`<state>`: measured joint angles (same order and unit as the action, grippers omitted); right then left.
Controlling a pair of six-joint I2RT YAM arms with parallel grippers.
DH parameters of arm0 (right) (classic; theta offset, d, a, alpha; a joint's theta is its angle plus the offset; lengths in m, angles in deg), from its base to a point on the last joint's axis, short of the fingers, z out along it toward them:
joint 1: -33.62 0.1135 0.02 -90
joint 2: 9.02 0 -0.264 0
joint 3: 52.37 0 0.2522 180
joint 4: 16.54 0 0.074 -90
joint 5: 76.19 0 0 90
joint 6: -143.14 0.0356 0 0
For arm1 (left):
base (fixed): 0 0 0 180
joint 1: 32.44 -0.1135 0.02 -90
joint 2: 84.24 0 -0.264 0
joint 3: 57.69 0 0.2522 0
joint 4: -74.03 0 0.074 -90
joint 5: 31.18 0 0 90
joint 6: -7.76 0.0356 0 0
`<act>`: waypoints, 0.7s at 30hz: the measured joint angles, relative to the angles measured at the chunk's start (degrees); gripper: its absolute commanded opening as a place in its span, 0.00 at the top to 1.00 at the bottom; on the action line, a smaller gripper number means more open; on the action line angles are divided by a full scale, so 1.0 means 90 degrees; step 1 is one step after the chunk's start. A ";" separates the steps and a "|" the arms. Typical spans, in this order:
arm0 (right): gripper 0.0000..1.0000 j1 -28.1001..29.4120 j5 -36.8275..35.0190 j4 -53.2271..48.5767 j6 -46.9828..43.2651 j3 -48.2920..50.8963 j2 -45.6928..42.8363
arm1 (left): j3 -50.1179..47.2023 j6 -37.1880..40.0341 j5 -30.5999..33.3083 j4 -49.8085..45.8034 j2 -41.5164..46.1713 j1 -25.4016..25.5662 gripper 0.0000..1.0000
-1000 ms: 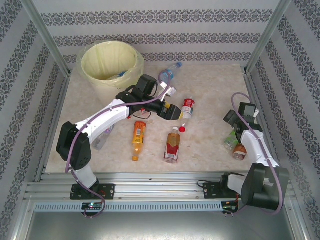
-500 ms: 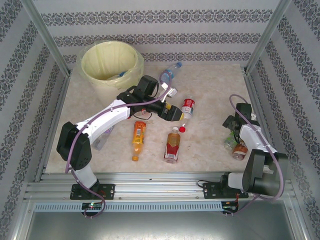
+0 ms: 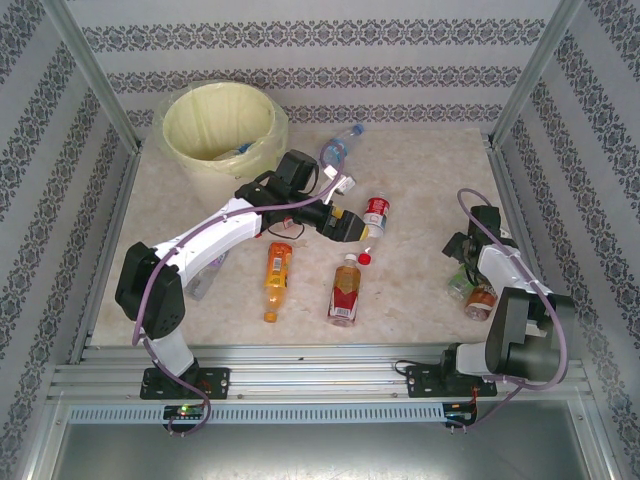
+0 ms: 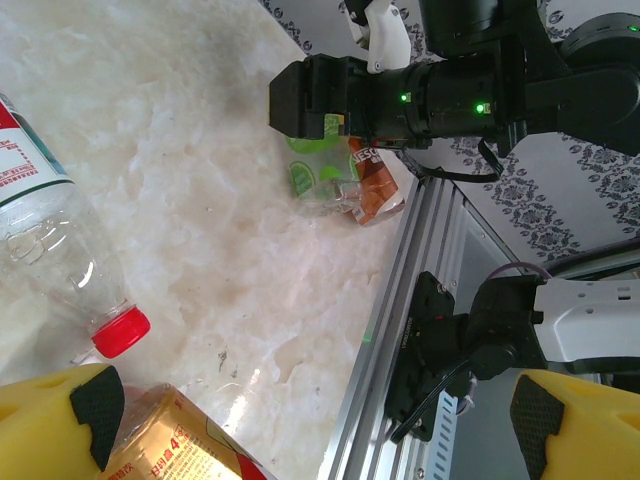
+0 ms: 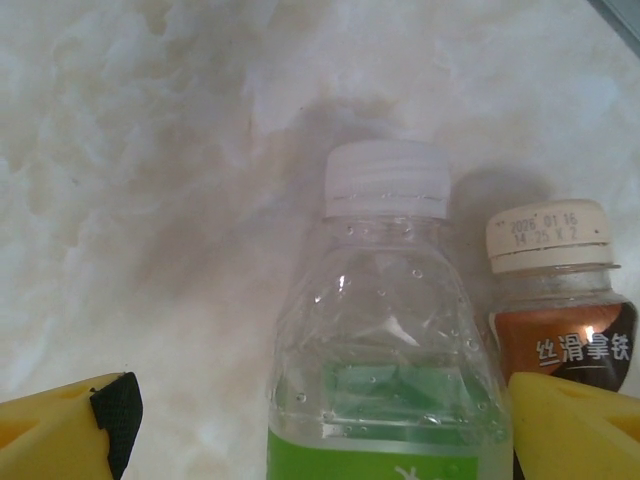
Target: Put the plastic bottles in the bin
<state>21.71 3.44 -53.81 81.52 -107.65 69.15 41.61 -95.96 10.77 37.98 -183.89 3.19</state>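
The bin [image 3: 218, 125], a white bucket with a pale yellow liner, stands at the back left. My left gripper [image 3: 354, 225] hangs open beside a clear red-label bottle [image 3: 376, 213] with a red cap [image 4: 120, 331]. An amber bottle [image 4: 172, 438] lies by its left finger [image 4: 60, 425]. My right gripper [image 5: 320, 430] is open and low over a green-label bottle [image 5: 385, 330] with a white cap, which lies between its fingers, nearer the right one [image 5: 575, 430]. A brown-label bottle [image 5: 560, 300] lies against it. More bottles lie on the table: orange [image 3: 277, 275], red-label amber [image 3: 346, 290], blue-capped clear [image 3: 338, 148].
A clear bottle [image 3: 205, 275] lies partly under the left arm. The metal frame rail [image 3: 300, 355] runs along the near edge, and patterned walls close in the other sides. The green-label bottle [image 3: 461, 280] and brown-label bottle [image 3: 481, 298] lie close to the right wall.
The right arm has folded back and its gripper has come down over the green-label bottle. The left arm has hardly moved.
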 measured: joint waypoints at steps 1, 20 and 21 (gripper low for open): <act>0.07 0.0000 0.0039 -0.0002 0.0000 0.0000 0.0005 | 0.0000 0.0000 0.0000 0.0000 0.0000 0.0000 0.00; 0.30 0.0005 0.0908 0.0226 0.0083 -0.0083 -0.0136 | 0.0024 -0.0012 -0.0024 0.0005 0.0000 0.0000 0.00; 0.31 0.0005 0.1061 0.0296 0.0114 -0.0083 -0.0240 | 0.0024 -0.0029 -0.0024 0.0005 -0.0002 0.0000 0.00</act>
<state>21.76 12.99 -51.14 82.55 -108.39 66.99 41.83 -96.22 10.55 38.03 -183.91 3.19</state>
